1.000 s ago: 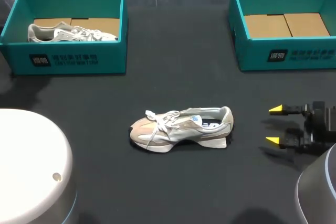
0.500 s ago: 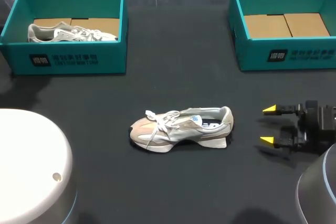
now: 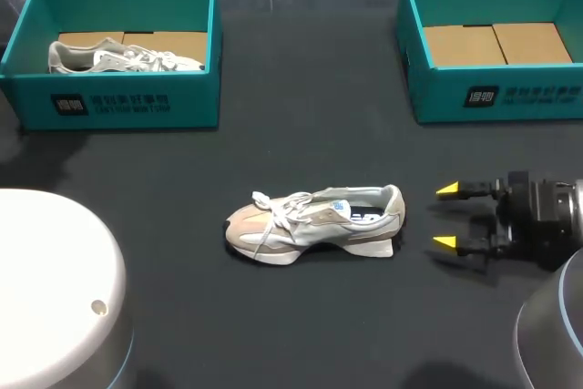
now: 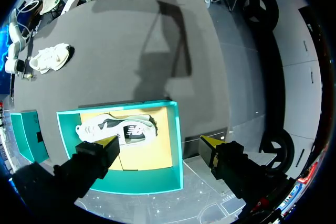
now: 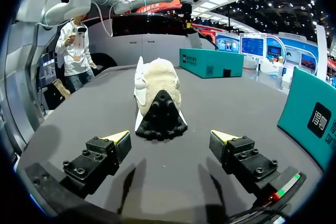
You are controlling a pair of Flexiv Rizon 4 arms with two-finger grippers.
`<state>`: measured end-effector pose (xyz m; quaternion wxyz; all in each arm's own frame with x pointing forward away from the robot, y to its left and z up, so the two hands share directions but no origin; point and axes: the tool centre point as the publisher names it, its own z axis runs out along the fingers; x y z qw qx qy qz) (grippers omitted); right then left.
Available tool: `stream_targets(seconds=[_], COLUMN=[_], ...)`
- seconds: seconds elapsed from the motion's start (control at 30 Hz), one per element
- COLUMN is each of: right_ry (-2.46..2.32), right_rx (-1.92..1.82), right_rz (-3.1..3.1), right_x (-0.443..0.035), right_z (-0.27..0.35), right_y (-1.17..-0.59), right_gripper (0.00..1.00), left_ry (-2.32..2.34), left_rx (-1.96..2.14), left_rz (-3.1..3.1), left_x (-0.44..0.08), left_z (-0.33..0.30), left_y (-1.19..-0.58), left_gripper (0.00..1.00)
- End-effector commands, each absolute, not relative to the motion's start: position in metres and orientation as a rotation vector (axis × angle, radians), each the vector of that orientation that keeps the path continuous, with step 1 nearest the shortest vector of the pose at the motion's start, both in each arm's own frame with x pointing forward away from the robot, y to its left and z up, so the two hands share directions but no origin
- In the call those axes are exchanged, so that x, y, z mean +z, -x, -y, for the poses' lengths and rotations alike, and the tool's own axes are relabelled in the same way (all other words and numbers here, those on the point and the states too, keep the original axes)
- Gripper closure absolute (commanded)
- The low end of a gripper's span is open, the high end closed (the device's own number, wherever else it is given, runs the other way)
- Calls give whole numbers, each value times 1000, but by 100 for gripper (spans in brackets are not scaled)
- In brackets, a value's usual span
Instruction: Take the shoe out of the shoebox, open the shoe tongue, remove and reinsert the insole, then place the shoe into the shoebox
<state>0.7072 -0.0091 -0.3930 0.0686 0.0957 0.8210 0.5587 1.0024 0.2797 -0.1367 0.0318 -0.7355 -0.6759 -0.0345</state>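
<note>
Overhead and low right wrist views share the shoe.

Beige shoe mid-table, R shoebox empty

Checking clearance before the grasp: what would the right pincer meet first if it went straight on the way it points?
Likely the heel of the shoe; only bare table lies between it and the open right pincer.

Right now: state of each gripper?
Left gripper: open, empty, over the teal cardboard shoebox.
Right gripper: open, empty, facing the heel of the beige lace-up sneaker.
</note>
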Motion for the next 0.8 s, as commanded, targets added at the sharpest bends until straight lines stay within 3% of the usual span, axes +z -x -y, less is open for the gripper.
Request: stream_targets(seconds=[0.03,0.8], right_ry=[-281,-223], right_rx=[1690,1739], right_rz=[-2475,-2513], right_x=[-398,-401], right_z=[-1,-48], right_y=[-713,-718], right_gripper=[0,0], left_ry=[2265,2265], left_rx=[-108,-108], left_rz=[2079,2079], left_x=[-136,-136], left_z=[-280,-280], left_y=[-1003,-1003], left_gripper=[0,0])
